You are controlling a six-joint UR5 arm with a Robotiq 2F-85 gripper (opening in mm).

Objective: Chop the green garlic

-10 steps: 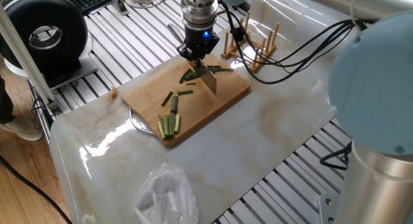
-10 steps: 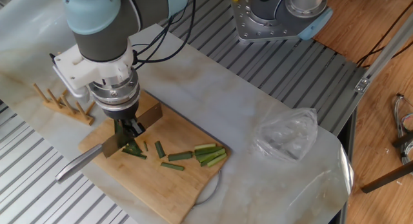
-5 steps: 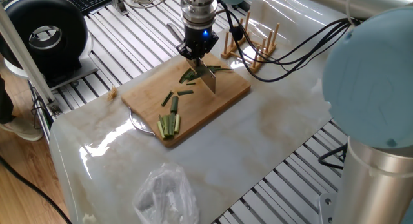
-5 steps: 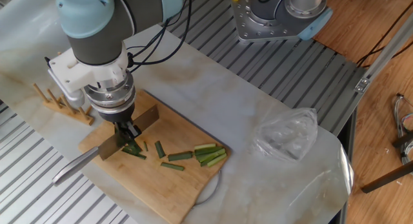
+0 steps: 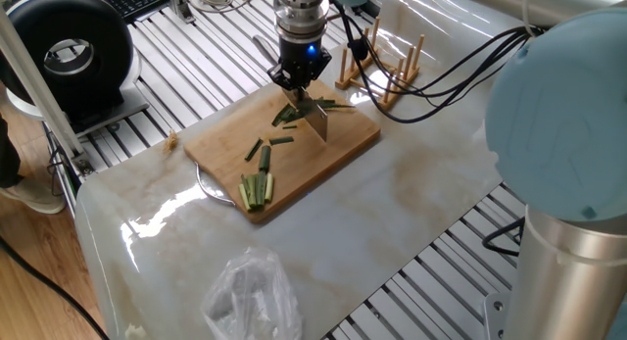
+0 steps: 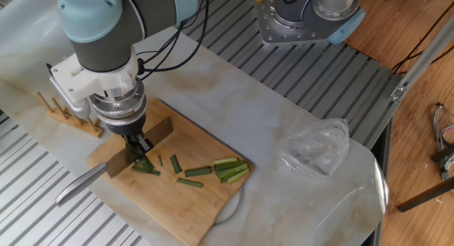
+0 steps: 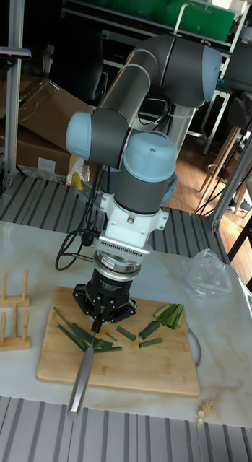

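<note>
The knife (image 7: 81, 381) has a long grey handle that pokes out over the near edge of the wooden cutting board (image 7: 111, 372) in the tall fixed view. The gripper (image 7: 102, 317) is clamped tight on the knife, with the blade down among the greens. The green garlic (image 7: 76, 333) lies on the board right by the blade, with long thin dark strips to one side and short cut bits (image 7: 127, 333) to the other. It looks light, thin and bendy, so it may slide or stick to the blade, and I think pushing straight down will cut it best. Nothing holds the stalk down, so it could shift. The long uncut end is the part to work on next. A bit farther along the board sits a neat bunch of paler green sticks (image 7: 170, 314), which is not for cutting. A little wooden rack (image 7: 11, 317) stands on the marble table (image 7: 219, 361) just beside the board, near the long strips, but it is not touching the knife. Farther back lies a crumpled clear plastic bag (image 7: 207, 275), well apart from the board.
</note>
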